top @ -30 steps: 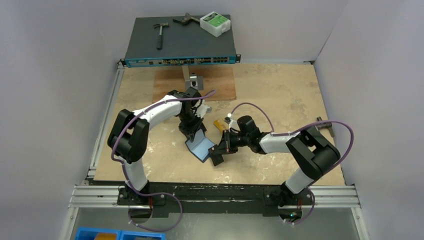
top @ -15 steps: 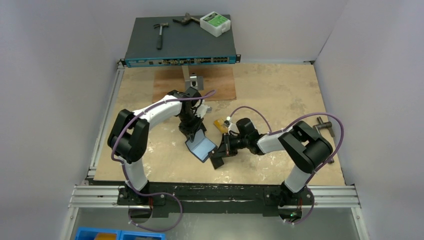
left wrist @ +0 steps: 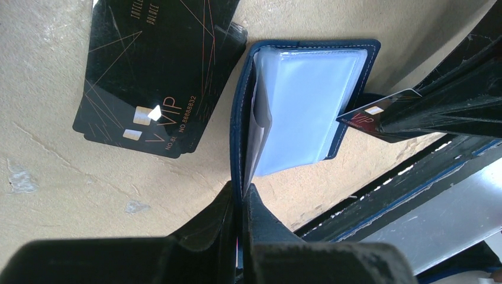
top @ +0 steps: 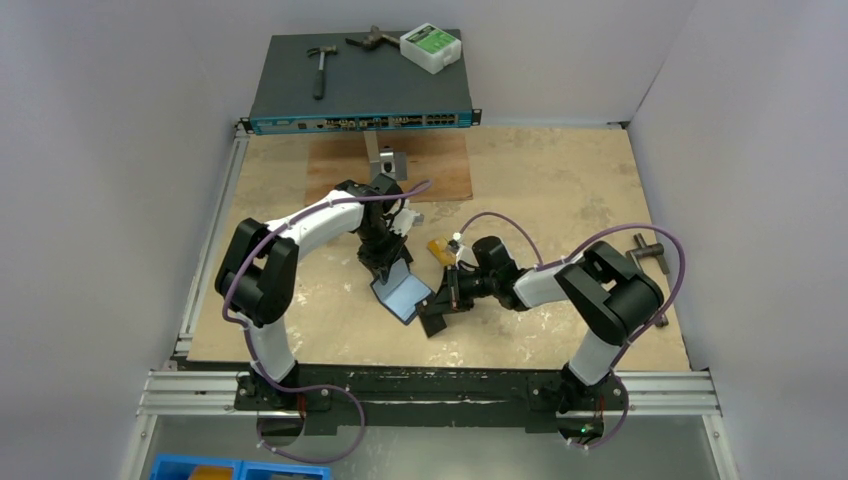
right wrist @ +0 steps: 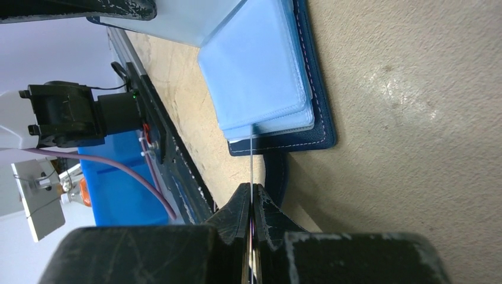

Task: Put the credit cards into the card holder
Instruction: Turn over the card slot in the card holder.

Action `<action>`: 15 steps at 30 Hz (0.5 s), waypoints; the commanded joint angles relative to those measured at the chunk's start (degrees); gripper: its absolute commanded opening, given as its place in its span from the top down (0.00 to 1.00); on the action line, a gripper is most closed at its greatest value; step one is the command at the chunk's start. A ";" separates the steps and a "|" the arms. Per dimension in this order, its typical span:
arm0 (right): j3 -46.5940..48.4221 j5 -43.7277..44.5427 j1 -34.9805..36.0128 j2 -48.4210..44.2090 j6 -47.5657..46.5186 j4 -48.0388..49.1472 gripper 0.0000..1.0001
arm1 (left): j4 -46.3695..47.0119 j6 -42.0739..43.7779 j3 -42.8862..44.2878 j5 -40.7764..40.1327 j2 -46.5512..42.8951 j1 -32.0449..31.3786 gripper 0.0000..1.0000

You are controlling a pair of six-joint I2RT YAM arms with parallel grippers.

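step: slot card | L grip (left wrist: 240,198) pinched on holder (left wrist: 237,124) cover, propping it open | R grip (right wrist: 251,201) clamps card (right wrist: 251,160) edge-on, tip at holder's sleeve mouth | advice: align card w/ sleeve plane, slide slow, L braces | spare cards (left wrist: 160,77) just beside holder

Pale grey walls (top: 120,150) enclose a scuffed tan tabletop (top: 560,190)
Dark network switch (top: 360,95) at upper centre, blue bin (top: 240,468) at lower left
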 commanded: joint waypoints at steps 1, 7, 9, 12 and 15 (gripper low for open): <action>-0.24 -0.12 0.13 0.64 0.85 3.58 1.00 | 0.48 -0.47 -0.27 1.13 -0.77 0.09 1.00; 0.09 -0.11 0.14 1.35 1.45 4.88 1.00 | 0.57 -0.34 -0.52 1.13 -1.21 0.12 1.00; 0.15 -0.14 0.14 1.53 1.61 5.26 1.00 | 0.68 -0.33 -0.62 1.22 -1.30 0.11 1.00; 0.16 -0.29 0.08 1.72 2.14 6.33 1.00 | 0.70 -0.42 -0.71 1.20 -1.30 0.09 1.00; 0.35 -0.25 0.09 1.92 2.55 7.04 1.00 | 0.69 -0.40 -0.62 1.28 -1.32 0.13 1.00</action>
